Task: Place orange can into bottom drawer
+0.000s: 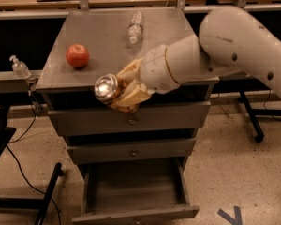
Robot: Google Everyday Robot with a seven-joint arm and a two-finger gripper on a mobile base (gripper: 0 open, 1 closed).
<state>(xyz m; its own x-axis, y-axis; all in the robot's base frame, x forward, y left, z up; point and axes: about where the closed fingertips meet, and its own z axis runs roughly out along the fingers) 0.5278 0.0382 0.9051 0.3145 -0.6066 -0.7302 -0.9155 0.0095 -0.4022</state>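
My gripper (123, 93) is shut on the orange can (108, 89), held tilted with its shiny silver end toward the camera. It hangs in front of the cabinet's top edge, over the top drawer front. The bottom drawer (136, 213), the lowest of three grey drawers, is pulled open below, and its tray shows nothing inside. The can is well above the drawer and a little left of its middle.
A red apple (77, 56) sits on the cabinet top (103, 36) at the left. A clear plastic bottle (135, 26) lies at the back. A small sanitizer bottle (20, 67) stands on a ledge to the left. Black stand legs (47, 196) flank the cabinet.
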